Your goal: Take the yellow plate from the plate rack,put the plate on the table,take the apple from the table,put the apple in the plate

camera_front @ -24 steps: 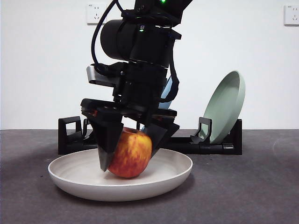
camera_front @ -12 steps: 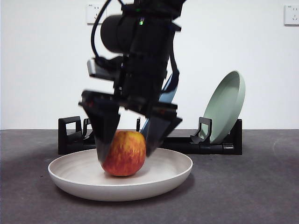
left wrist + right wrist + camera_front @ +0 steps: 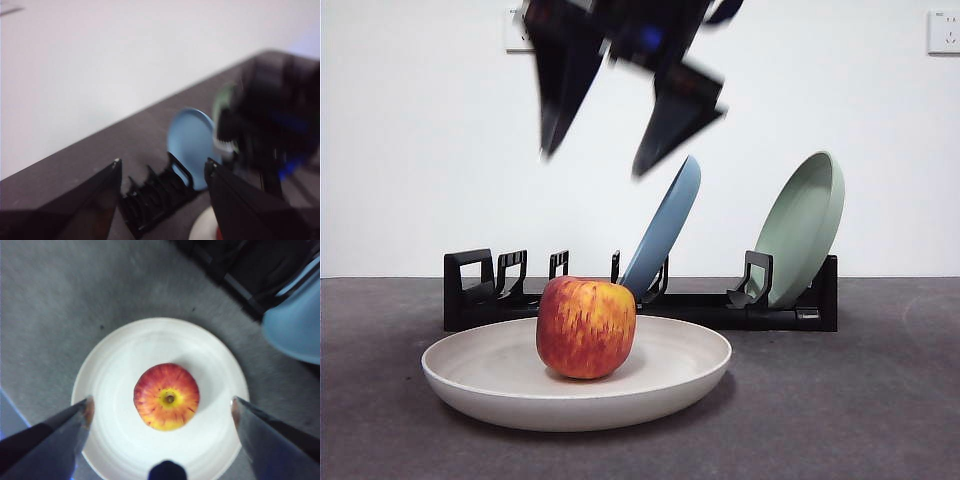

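Observation:
The red and yellow apple (image 3: 586, 327) stands upright in the middle of the yellow plate (image 3: 680, 382), which lies flat on the table (image 3: 850, 410) in front of the black plate rack (image 3: 480, 297). My right gripper (image 3: 595, 160) hangs open well above the apple, touching nothing. Its wrist view looks straight down on the apple (image 3: 166, 396) and the plate (image 3: 115, 367), with the right gripper (image 3: 162, 400) spread wide. My left gripper (image 3: 164, 162) is open and empty, off to the side, facing the rack (image 3: 155, 192).
A blue plate (image 3: 665, 230) leans in the rack's middle slots and a pale green plate (image 3: 802, 230) leans at its right end. The left wrist view shows the blue plate (image 3: 192, 145) and the blurred right arm (image 3: 275, 125). A white wall stands behind.
The right gripper let go of the apple, which settled upright in the plate. The gripper then rose from around the apple to high above it.

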Tool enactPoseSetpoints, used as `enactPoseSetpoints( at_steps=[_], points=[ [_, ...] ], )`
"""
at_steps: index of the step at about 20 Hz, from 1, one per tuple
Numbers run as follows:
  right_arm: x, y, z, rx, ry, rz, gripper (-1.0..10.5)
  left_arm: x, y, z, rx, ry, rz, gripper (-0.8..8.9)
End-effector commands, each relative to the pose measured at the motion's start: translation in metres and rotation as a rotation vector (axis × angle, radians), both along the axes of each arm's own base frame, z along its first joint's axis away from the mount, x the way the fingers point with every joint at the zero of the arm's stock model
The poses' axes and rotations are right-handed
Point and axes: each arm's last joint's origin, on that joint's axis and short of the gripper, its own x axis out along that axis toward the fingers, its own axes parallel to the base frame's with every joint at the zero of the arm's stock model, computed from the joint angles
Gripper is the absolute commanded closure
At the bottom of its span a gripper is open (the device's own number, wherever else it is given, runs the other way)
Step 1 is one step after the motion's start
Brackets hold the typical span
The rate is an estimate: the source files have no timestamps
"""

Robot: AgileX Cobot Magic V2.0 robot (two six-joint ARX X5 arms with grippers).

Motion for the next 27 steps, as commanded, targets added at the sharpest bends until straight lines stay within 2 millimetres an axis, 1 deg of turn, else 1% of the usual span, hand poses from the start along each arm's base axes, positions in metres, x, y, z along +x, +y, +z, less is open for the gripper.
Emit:
enactPoseSetpoints(
  at_steps=[1, 3, 4, 5, 7, 9, 10, 12, 14, 18, 21, 24, 27],
  points=[
    [-0.008, -0.015, 0.023, 0.028, -0.050, 0.008, 6.6, 0.008, -0.018, -0.007, 0.114, 0.007, -0.063, 5.64],
    [-0.015, -0.029, 0.041, 0.056, -0.082, -0.002, 8.3, 0.016, -0.032, -0.014, 0.182, 0.027, -0.107, 6.80],
    [-0.019, -0.036, 0.049, 0.071, -0.100, -0.006, 9.0, 0.019, -0.037, -0.017, 0.216, 0.036, -0.127, 7.54],
    [-0.022, -0.042, 0.056, 0.085, -0.115, -0.013, 9.5, 0.023, -0.042, -0.020, 0.243, 0.044, -0.143, 8.19],
    [-0.029, -0.055, 0.071, 0.119, -0.152, -0.029, 9.6, 0.032, -0.050, -0.026, 0.294, 0.064, -0.166, 8.23],
    [-0.038, -0.075, 0.090, 0.159, -0.208, -0.054, 9.6, 0.045, -0.057, -0.034, 0.348, 0.106, -0.216, 8.23],
    [-0.042, -0.085, 0.098, 0.173, -0.238, -0.062, 9.6, 0.052, -0.057, -0.038, 0.367, 0.131, -0.242, 8.23],
    [-0.050, -0.106, 0.112, 0.200, -0.282, -0.100, 9.6, 0.068, -0.049, -0.041, 0.347, 0.187, -0.246, 8.23],
    [-0.055, -0.128, 0.120, 0.201, -0.301, -0.161, 9.6, 0.083, -0.035, -0.042, 0.290, 0.232, -0.232, 8.23],
    [-0.062, -0.165, 0.122, 0.155, -0.270, -0.288, 9.6, 0.109, -0.001, -0.041, 0.133, 0.314, -0.138, 8.22],
    [-0.068, -0.184, 0.123, 0.177, -0.314, -0.366, 9.6, 0.117, 0.017, -0.041, 0.028, 0.350, -0.126, 8.23],
    [-0.083, -0.195, 0.117, 0.242, -0.395, -0.400, 9.6, 0.114, 0.028, -0.042, -0.051, 0.304, -0.080, 8.22],
    [-0.100, -0.202, 0.098, 0.309, -0.462, -0.414, 9.6, 0.101, 0.034, -0.057, -0.119, 0.247, -0.060, 8.22]
  ],
)
